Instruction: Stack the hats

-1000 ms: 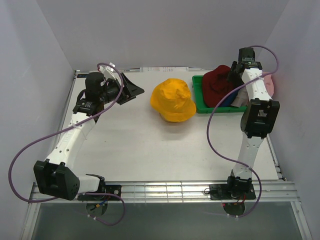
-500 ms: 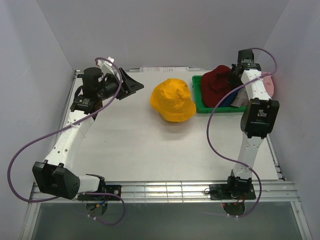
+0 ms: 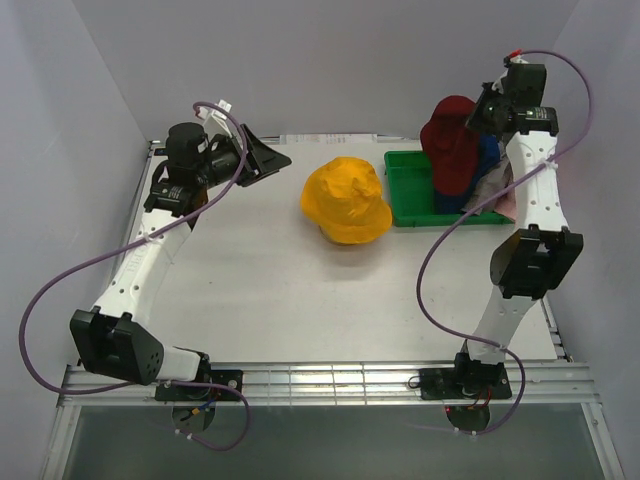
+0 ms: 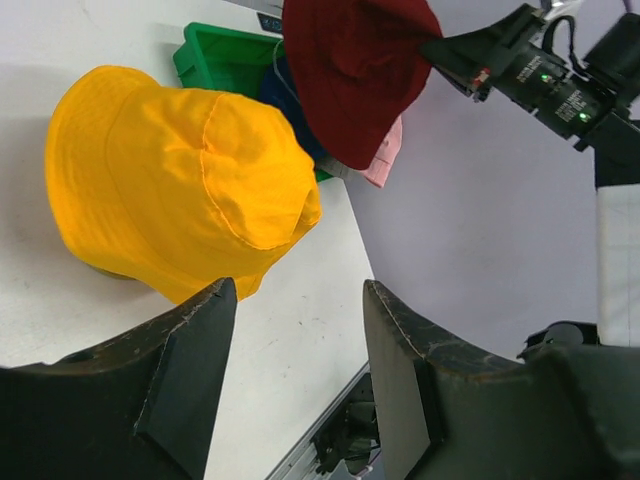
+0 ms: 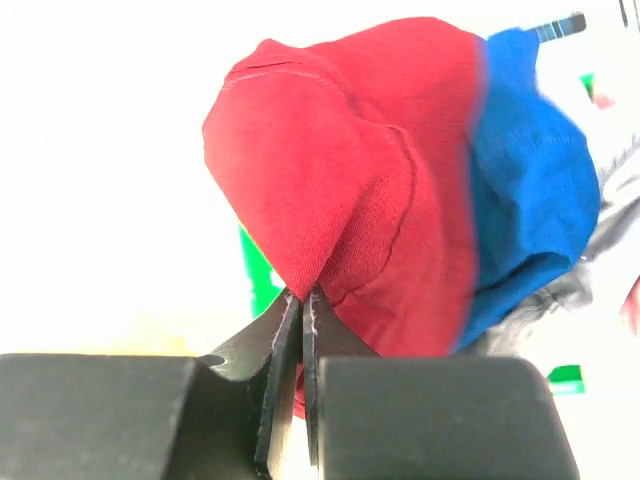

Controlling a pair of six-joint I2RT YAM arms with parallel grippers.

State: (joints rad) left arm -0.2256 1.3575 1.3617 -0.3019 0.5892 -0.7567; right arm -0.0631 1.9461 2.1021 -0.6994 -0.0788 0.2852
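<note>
My right gripper (image 5: pixel 302 295) has its jaws pressed together on a thin fold of the dark red hat (image 5: pixel 340 200), which hangs limp above the green bin (image 3: pixel 405 205) at the far right corner. Risk: the pinch is narrow, so the fabric may slip out in transit. The blue hat (image 5: pixel 530 190) appears to cling behind the red one and may ride along; the view is blurred. My left gripper (image 4: pixel 297 290) stands spread and empty, facing the yellow hat (image 3: pixel 345 198), which sits crown-up near the middle of the far edge.
</note>
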